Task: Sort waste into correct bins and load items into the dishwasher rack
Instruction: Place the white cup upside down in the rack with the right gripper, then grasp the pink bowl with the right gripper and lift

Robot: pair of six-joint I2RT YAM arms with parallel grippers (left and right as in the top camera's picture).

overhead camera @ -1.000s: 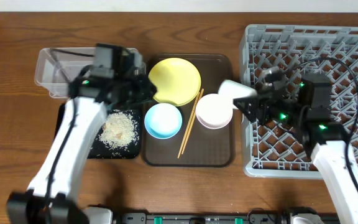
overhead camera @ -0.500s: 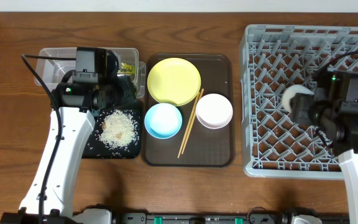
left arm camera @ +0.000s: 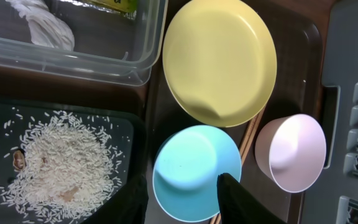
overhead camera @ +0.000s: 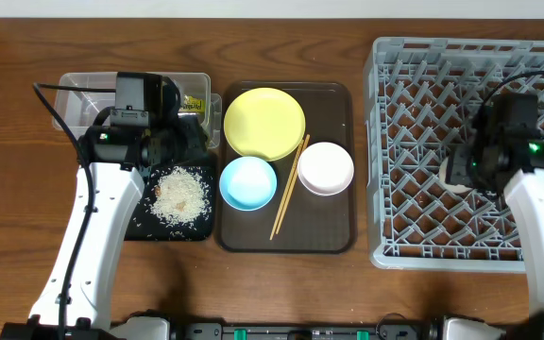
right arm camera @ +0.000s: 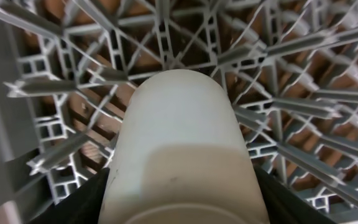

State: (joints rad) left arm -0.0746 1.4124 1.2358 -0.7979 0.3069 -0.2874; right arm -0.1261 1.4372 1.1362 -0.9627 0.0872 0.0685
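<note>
Right hand (overhead camera: 463, 170) is reaching down into the dishwasher rack (overhead camera: 442, 44), fingers closed on either side of the small white cup (overhead camera: 450, 177). In the right wrist view the cup (right arm camera: 182, 143) is lying on its side between the dark fingers (right arm camera: 82, 202), over the grey pegs, and whether it is touching the lattice cannot be told. Left hand (overhead camera: 182, 142) is hovering over the edge between the clear tub (overhead camera: 69, 90) and the black tray (overhead camera: 204, 227). In the left wrist view its fingers (left arm camera: 241, 199) are standing spread apart and holding nothing, with the light blue bowl (left arm camera: 194, 171) showing below them. Snack wrapper (overhead camera: 192, 102) and crumpled white tissue (left arm camera: 45, 25) are lying inside the clear tub. Rice (overhead camera: 179, 194) is sitting in a loose heap in the black tray, a few grains scattering around it. On the brown serving tray (overhead camera: 333, 236) the yellow plate (overhead camera: 264, 123) is sitting at the far end, the light blue bowl and white bowl (overhead camera: 325, 168) nearer, and the chopsticks (overhead camera: 289, 189) are lying diagonally between the two bowls. Everything is resting on the wooden surface (overhead camera: 17, 189).
</note>
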